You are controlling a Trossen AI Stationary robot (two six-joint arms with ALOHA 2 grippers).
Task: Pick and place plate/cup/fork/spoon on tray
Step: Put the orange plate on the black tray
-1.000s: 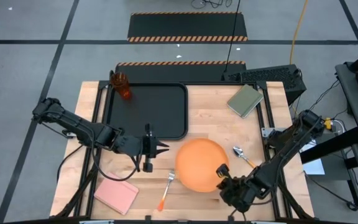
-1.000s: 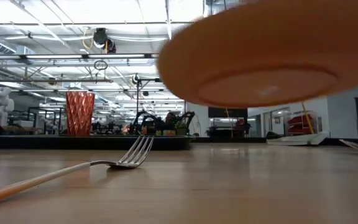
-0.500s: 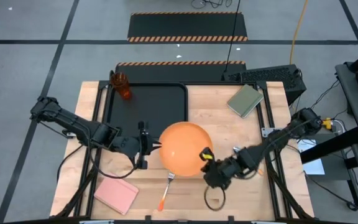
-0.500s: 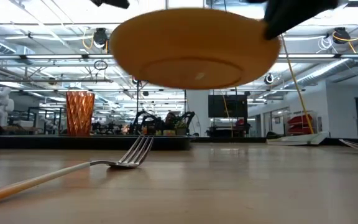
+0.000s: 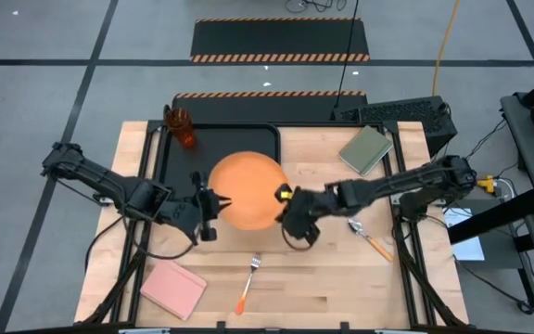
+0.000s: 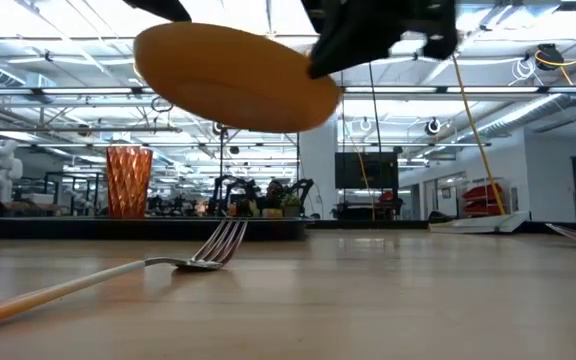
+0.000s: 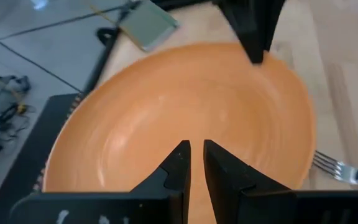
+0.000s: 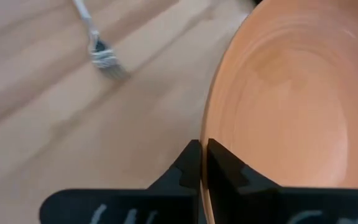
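Plate (image 5: 246, 190) aloft: the round orange dish hangs clear of the wooden table (image 5: 341, 269), tilted in the low view, its far half over the near right corner of the black tray (image 5: 179, 176). The right gripper (image 5: 286, 206) pinches the plate's rim from the table's right side, fingers closed on the edge with the rim between them, as the right wrist view shows. The left gripper (image 5: 213, 201) sits opposite at the plate's left edge; its fingers (image 7: 179, 163) are drawn narrow, nearly together, over the plate's near rim, and whether they touch it cannot be told. The orange cup (image 5: 183, 126) stands upright at the tray's far left corner. The fork (image 5: 247, 284) lies on bare wood near the front edge, tines pointing toward the plate. The spoon (image 5: 366, 236) lies well to the right, near the table's right side. A pink pad (image 5: 172, 289) rests at the front left, an olive-green pad (image 5: 365, 149) at the far right.
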